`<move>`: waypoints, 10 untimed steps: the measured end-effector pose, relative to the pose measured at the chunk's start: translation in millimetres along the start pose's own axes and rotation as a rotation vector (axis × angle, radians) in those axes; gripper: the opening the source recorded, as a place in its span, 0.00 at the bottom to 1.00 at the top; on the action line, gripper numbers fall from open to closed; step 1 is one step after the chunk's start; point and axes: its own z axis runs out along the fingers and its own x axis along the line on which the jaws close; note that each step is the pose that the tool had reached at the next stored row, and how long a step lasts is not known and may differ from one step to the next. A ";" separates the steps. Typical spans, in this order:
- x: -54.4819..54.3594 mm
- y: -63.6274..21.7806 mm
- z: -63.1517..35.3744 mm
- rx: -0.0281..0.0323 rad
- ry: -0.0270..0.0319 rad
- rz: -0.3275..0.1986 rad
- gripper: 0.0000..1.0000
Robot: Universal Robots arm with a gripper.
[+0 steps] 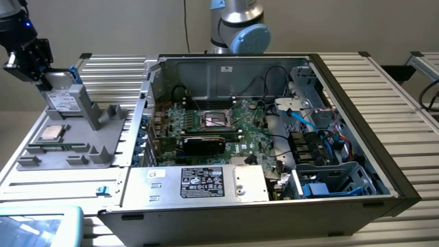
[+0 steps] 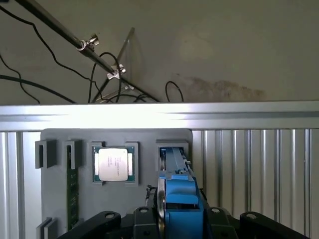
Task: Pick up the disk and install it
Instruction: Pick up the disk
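The disk [image 1: 61, 98] is a silver-grey drive with a white label and blue rails. It stands upright in a slot of the grey holder [image 1: 75, 149] at the exterior view's left. My gripper [image 1: 45, 76] comes down on its top edge. In the wrist view the disk [image 2: 182, 194] runs edge-on between the black fingers, blue rail and silver edge showing, its far end at the holder's slot [image 2: 172, 149]. The gripper [image 2: 179, 221] is shut on the disk, one finger against each side.
An open computer case [image 1: 357, 82] fills the middle of the slatted table, with the motherboard [image 1: 219, 128], a silver box with a black label [image 1: 205, 182] and a drive cage [image 1: 329, 180] inside. The holder also carries a small square chip [image 2: 113, 164] and a green memory stick [image 2: 72, 189].
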 end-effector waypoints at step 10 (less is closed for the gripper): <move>0.5 -0.1 -11.3 0.0014 -0.0013 -0.013 0.37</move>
